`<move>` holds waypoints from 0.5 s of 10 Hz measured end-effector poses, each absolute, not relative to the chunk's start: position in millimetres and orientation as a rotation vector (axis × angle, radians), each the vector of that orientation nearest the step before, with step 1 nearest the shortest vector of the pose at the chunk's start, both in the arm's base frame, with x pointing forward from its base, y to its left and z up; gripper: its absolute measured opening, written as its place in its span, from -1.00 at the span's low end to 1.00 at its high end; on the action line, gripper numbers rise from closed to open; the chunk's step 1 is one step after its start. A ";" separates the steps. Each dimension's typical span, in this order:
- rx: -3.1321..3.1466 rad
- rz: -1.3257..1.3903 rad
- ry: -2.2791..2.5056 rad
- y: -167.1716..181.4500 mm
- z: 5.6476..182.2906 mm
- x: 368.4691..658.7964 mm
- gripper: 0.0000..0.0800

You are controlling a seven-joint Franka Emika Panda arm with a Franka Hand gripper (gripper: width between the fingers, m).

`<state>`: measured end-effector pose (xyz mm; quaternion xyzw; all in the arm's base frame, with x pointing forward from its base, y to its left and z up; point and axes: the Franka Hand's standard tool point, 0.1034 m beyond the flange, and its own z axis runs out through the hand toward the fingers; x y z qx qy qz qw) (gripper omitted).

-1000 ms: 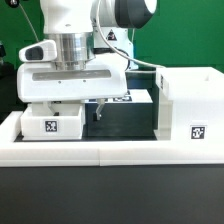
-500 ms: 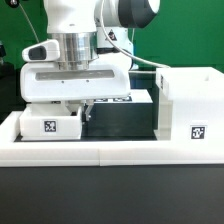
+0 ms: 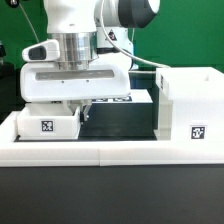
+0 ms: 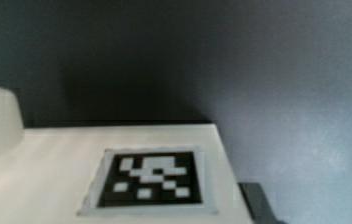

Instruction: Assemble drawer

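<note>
A small white open-top tray [image 3: 48, 126] with a square tag on its front stands at the exterior view's left, just behind the low front wall. My gripper [image 3: 73, 113] is down on the tray's right end. One dark finger [image 3: 85, 113] presses the outside of its right wall, and the other finger is hidden inside the tray. In the wrist view the tray's tagged white face [image 4: 152, 180] fills the space by the one visible finger [image 4: 256, 203]. The tall white cabinet shell [image 3: 190, 108] with a tag stands at the exterior view's right.
A long low white border wall [image 3: 110, 152] runs along the front. A white piece bearing tags [image 3: 138, 99] lies behind my hand, mostly hidden. Dark tabletop [image 3: 120, 120] lies between tray and cabinet shell. Cables hang behind the arm.
The visible finger moved toward the exterior view's left up against the tray's right wall, then stayed. The tray shifted slightly left and toward the front.
</note>
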<state>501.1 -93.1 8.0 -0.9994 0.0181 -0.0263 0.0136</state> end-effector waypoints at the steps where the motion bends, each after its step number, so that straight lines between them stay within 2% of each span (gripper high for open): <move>1: -3.113 -0.082 0.056 -93.1 8.0 501.1 -0.90; 3: -3.114 -0.081 0.022 -92.9 9.9 501.5 -0.90; 5: -3.099 -0.066 -0.178 -88.4 28.9 503.7 -0.89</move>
